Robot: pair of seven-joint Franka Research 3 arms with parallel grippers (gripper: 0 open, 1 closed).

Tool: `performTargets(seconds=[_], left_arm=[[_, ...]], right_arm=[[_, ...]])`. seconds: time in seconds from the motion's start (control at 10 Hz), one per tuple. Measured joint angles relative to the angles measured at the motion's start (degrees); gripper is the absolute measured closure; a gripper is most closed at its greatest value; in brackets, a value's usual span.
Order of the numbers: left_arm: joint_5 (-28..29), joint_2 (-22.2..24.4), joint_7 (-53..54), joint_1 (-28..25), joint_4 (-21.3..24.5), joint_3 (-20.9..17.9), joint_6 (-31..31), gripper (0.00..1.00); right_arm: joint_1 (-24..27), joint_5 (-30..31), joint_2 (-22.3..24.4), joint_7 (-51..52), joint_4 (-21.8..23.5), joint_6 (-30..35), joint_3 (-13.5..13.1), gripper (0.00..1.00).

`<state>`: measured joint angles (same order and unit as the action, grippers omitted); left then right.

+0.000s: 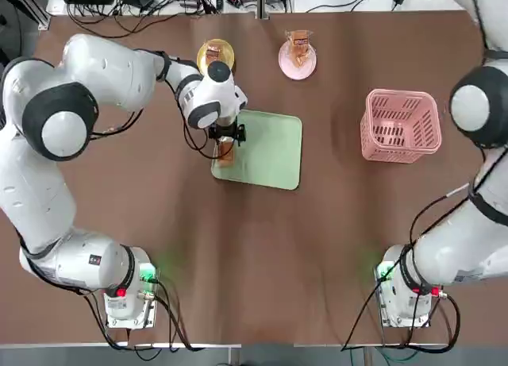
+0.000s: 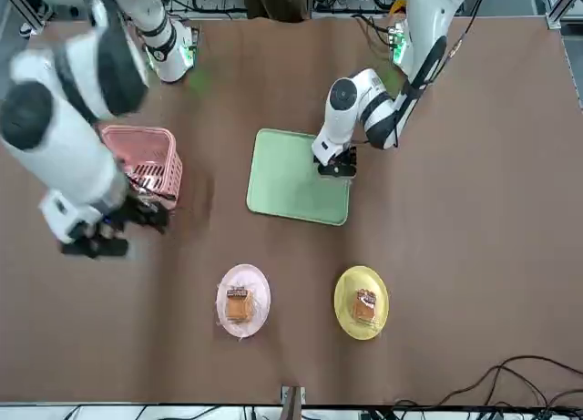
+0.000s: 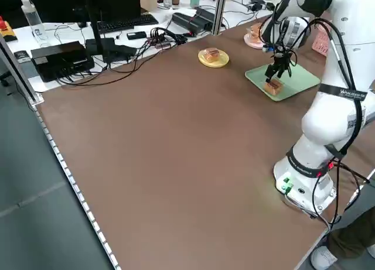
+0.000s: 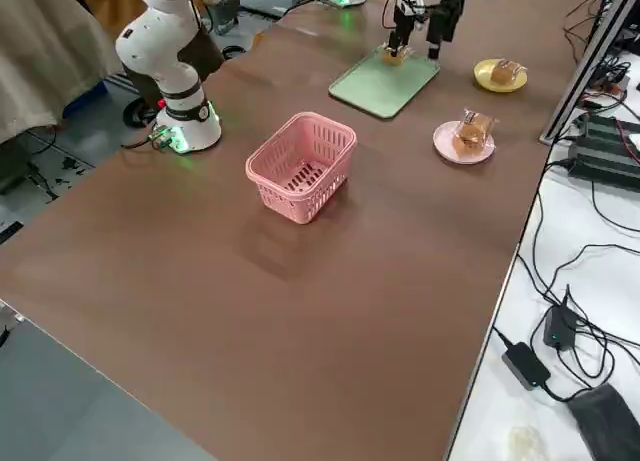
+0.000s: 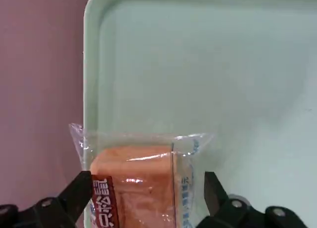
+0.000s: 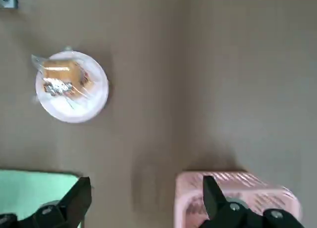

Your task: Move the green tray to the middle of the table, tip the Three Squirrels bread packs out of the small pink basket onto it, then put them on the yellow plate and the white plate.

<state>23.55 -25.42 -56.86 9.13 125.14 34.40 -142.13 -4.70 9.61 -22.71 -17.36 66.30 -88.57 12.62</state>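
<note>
The green tray (image 1: 274,156) lies mid-table. One Three Squirrels bread pack (image 5: 138,173) rests on the tray's corner nearest my left arm. My left gripper (image 1: 228,137) is lowered over it, open, with one finger on each side of the pack. The yellow plate (image 2: 346,291) holds one pack (image 2: 366,304), and the white plate (image 2: 260,288) holds another (image 2: 239,304). The small pink basket (image 4: 290,196) stands upright and empty on the table's right side. My right gripper (image 6: 146,196) hangs open and empty above the table beside the basket.
Both plates sit near the table's far edge, with cables and electronics (image 3: 88,50) just beyond it. The right arm's elbow (image 1: 476,104) looms over the right side by the basket. Bare brown table (image 1: 262,263) stretches between the tray and the arm bases.
</note>
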Motion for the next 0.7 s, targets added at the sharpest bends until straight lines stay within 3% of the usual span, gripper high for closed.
performTargets(seconds=[0.3,0.5,0.7], left_arm=[[0.02,-1.53,0.00,0.01,0.08,-0.08,0.10,0.00],[2.71,-3.92,-0.60,0.18,-0.07,-0.10,0.04,0.00],[4.38,-6.69,-1.29,0.16,-1.32,-0.17,-0.02,0.00]], right_arm=[[4.24,-2.32,8.68,7.12,4.15,5.93,-3.99,0.00],[4.39,-5.27,16.19,11.70,13.43,4.00,-8.68,0.00],[4.49,-6.22,21.05,15.55,21.43,0.53,-11.59,0.01]])
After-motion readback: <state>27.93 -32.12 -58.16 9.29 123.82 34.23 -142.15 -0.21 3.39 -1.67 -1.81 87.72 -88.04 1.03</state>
